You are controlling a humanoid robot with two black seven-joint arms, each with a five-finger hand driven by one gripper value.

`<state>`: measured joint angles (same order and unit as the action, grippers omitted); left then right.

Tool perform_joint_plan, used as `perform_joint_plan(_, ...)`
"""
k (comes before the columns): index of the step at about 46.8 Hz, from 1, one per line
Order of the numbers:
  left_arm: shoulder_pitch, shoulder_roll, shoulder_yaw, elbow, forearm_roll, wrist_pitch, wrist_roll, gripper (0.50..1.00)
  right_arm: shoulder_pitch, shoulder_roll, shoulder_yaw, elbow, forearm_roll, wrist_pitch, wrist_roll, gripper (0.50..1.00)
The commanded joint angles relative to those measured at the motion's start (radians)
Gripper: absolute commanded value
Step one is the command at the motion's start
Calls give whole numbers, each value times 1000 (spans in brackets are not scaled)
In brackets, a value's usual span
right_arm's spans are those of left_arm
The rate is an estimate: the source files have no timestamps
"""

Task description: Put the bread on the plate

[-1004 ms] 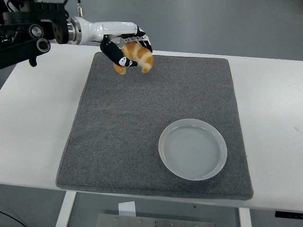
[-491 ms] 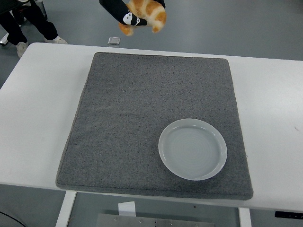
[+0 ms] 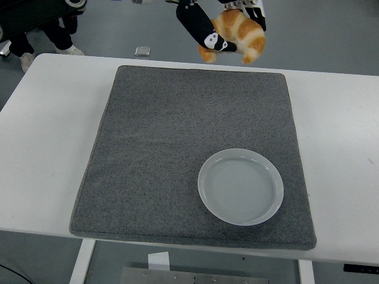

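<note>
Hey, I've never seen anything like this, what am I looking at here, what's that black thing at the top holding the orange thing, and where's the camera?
This is a humanoid robot working at a white table. The camera sits high on the robot's own side and looks forward and down, so the table's near edge is at the bottom of the picture. The black thing at the top is the robot's left hand, which has five fingers. It is gripping a piece of bread, golden and croissant-like, held up in the air above the far edge of the table. On the table lies a grey mat, and on the mat, near its front right corner, sits an empty white plate. The robot's right arm is not visible.
</note>
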<state>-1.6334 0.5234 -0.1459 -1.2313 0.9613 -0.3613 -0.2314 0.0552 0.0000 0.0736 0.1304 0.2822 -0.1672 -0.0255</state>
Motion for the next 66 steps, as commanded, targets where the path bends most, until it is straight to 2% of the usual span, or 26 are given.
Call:
perform_joint_plan(1,3,-29,0,1,10,1,-17,500,0,0,0,0,0,0,1,952)
perform_joint_plan(14,29,-112,3,1,48,1,-32,500,0,0,0,0,0,0,-1,952)
perform_joint_plan(32,165,-227,3,4,209,15,-34,500,0,0,0,0,0,0,-1,952)
perform_joint_plan(49,271,-260,12,0,336,18,-34,500,0,0,0,0,0,0,1,952)
perform_joint_plan(66,356,-263,16,-1,425,18,-34,500,0,0,0,0,0,0,-1,952)
